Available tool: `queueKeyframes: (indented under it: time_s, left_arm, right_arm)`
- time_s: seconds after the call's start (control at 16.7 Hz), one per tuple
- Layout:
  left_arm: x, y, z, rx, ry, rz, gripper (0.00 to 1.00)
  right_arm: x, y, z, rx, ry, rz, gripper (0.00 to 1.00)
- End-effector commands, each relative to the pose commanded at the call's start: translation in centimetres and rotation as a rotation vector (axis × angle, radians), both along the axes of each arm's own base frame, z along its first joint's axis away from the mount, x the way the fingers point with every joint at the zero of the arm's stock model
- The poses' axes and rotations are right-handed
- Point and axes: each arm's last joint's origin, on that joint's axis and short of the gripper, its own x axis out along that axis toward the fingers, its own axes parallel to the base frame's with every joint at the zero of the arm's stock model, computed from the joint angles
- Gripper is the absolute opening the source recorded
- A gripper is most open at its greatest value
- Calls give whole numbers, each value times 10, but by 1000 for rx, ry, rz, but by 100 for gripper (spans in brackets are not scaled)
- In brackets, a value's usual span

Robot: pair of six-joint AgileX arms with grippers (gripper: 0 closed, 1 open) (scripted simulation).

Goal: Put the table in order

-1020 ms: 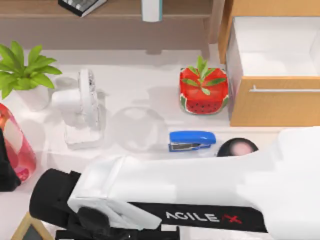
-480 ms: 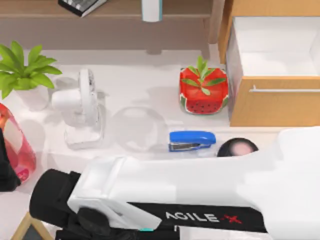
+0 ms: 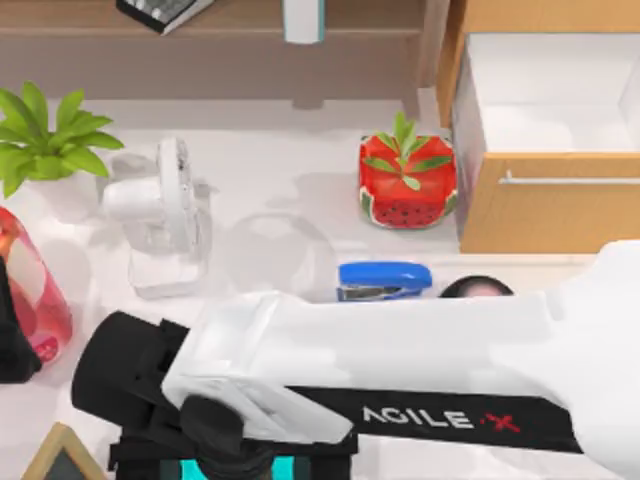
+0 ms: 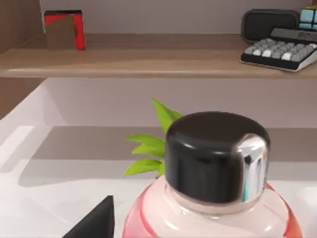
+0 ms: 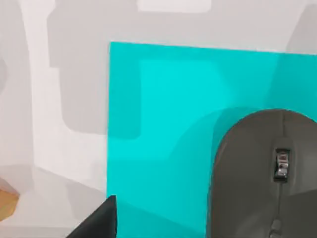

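Note:
The white table [image 3: 300, 150] carries scattered desk items. My right arm reaches across its front from the right, with the right gripper [image 3: 228, 458] hanging over a cyan pad [image 3: 270, 470] at the front edge. In the right wrist view a dark grey mouse [image 5: 262, 173] lies on the cyan pad [image 5: 158, 124]. One black finger [image 5: 96, 223] stands wide of the mouse and holds nothing. My left arm [image 3: 12, 345] is parked at the left edge beside a red bottle [image 3: 30, 290]. Its black cap [image 4: 215, 153] is close in the left wrist view, next to a finger [image 4: 94, 223].
A blue stapler [image 3: 385, 281], a watermelon planter [image 3: 407, 180], a white fan [image 3: 165, 215] and a potted plant [image 3: 45, 140] stand on the table. An open wooden drawer cabinet [image 3: 545, 200] is at the back right. A wooden frame corner [image 3: 60, 455] is at the front left.
My right arm has shifted to the right and slightly back. The cyan pad now shows under its gripper. The left arm has not moved.

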Motion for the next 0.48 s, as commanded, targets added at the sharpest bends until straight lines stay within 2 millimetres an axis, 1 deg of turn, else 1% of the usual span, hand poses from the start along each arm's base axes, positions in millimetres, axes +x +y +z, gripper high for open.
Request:
queueKeyframes:
  time_s: [0.24,0.48]
  left_arm:
    - [0,0,0,0,0,0,100]
    - [0,0,0,0,0,0,100]
  right_arm:
    - [24,-18,6,126,-140,148,100]
    - [55,-47,8,226,-398,342,100]
